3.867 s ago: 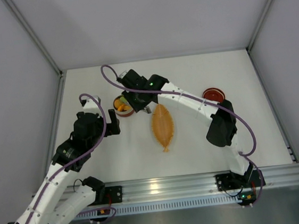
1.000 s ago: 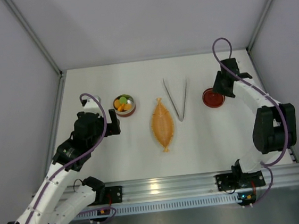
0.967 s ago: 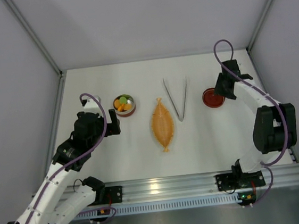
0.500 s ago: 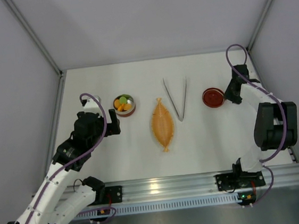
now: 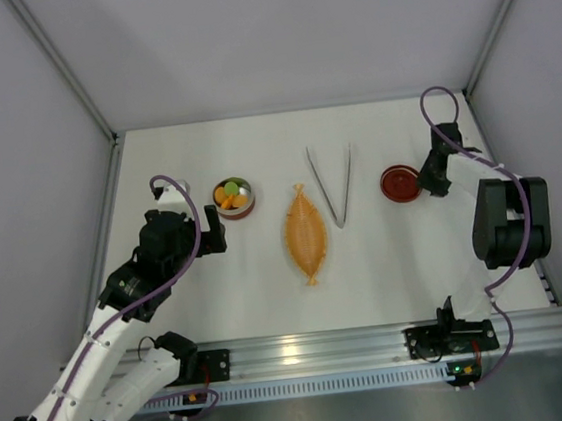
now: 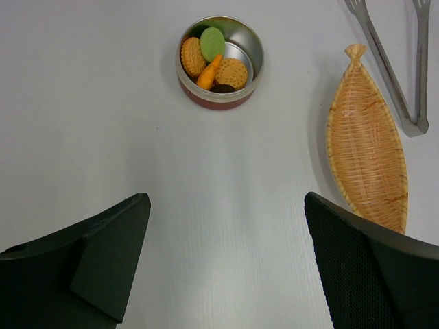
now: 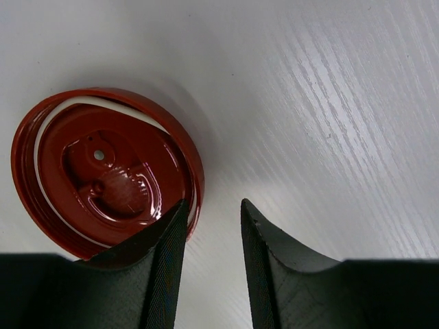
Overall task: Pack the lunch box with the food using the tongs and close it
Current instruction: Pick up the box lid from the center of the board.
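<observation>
Your right claw (image 7: 212, 207) straddles the rim of the red lid (image 7: 110, 175), one finger over it and one outside. The jaws are narrow but not pinching yet, since table shows in the gap. I'd seat the rim deeper, then squeeze square so it doesn't flip. Left claw (image 6: 226, 200) hangs wide open, empty. The lunch box (image 6: 214, 103) holding the food (image 6: 212, 42) sits ahead of it, with the tongs (image 6: 413, 125) ahead-right.
</observation>
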Available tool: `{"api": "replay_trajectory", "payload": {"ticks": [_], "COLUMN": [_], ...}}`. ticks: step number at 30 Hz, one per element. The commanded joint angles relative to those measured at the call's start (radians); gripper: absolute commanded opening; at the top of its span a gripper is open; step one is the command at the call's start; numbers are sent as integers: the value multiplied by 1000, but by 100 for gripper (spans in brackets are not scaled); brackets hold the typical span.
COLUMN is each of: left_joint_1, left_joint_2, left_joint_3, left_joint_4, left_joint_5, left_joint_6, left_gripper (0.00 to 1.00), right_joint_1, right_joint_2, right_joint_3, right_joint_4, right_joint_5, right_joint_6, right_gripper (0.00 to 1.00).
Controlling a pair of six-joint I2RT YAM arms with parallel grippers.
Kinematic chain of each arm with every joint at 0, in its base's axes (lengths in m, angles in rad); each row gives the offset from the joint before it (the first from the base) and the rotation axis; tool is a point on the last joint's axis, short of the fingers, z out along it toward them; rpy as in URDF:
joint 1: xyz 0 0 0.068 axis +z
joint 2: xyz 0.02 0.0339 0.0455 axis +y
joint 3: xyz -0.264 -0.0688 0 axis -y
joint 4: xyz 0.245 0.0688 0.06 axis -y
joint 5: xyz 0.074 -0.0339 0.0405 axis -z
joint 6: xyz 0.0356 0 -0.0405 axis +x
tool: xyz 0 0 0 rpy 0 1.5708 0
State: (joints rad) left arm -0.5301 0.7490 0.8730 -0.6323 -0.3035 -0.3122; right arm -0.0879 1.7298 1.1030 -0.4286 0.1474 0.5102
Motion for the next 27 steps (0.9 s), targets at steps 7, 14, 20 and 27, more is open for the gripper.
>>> {"api": "replay_trajectory", "payload": {"ticks": [7, 14, 20, 27], "left_joint_1": [2, 2, 2, 2], "left_joint_2": [4, 4, 4, 4], "left_joint_3": [-9, -9, -9, -8], "left_joint_4": [23, 22, 22, 23], "left_joint_5": [0, 0, -2, 0], "left_joint_6": [-1, 1, -1, 1], "left_gripper": [99, 99, 99, 99], "right_joint_1": [-7, -7, -7, -6], "right_joint_2": [42, 54, 71, 53], "right_joint_3": [60, 52, 44, 23], "right_joint_4": [73, 79, 90, 106], "right_joint_5": [-16, -12, -25, -72], "right_joint_6": [16, 13, 8, 5], "right_gripper": [35, 31, 14, 0]}}
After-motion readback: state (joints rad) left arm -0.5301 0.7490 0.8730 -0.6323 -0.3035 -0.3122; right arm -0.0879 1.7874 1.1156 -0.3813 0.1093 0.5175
